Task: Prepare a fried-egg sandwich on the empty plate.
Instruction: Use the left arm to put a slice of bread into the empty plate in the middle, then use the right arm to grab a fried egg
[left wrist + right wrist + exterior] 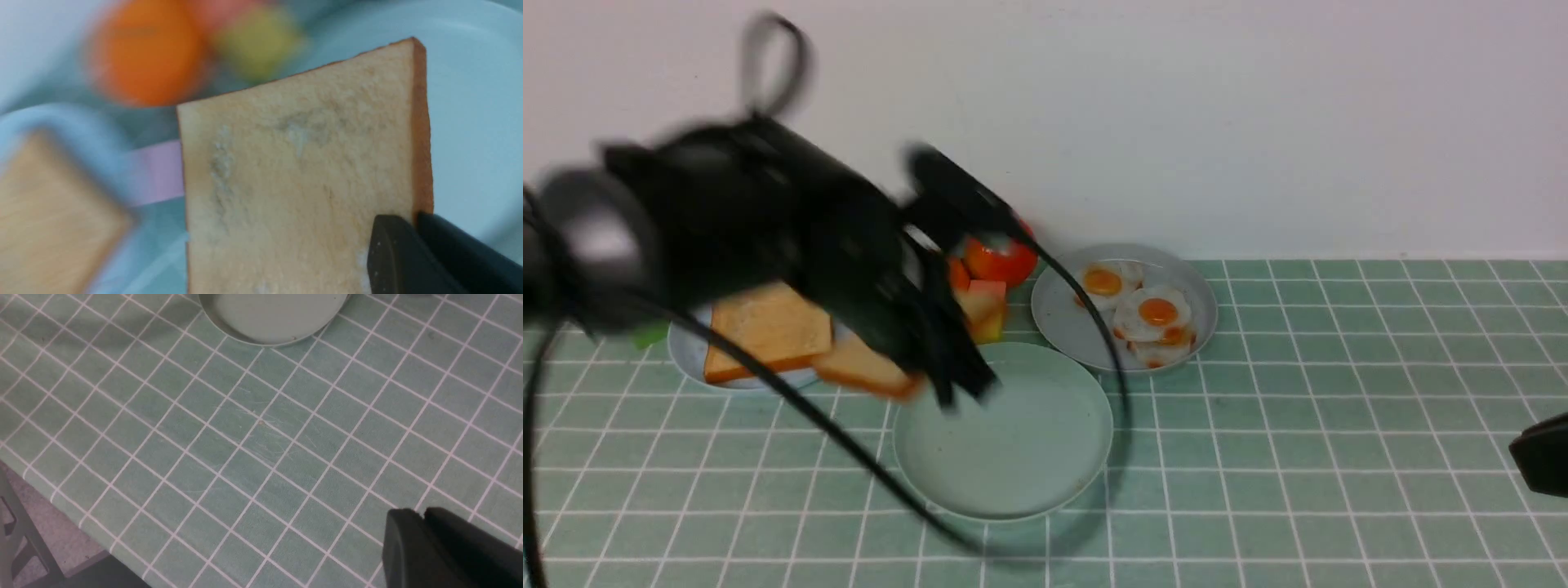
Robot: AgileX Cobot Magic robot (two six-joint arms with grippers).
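My left gripper (935,382) is shut on the crust edge of a golden toast slice (866,369), carrying it in the air at the left rim of the empty mint-green plate (1029,457). The left wrist view shows the two fingers pinching that toast slice (302,163) at its darker crust, with the empty plate (474,122) behind it. A second toast slice (768,327) lies on the pale blue plate (686,355). Fried eggs (1156,314) sit on the grey plate (1062,314). My right gripper (423,514) is shut and empty above the tablecloth, low at the right edge (1539,453).
A red tomato (1001,260) and other toy food pieces (982,309) lie behind the empty plate. The left arm's black cable (849,457) loops across the cloth in front of the plates. In the right wrist view the table's near edge (61,498) shows.
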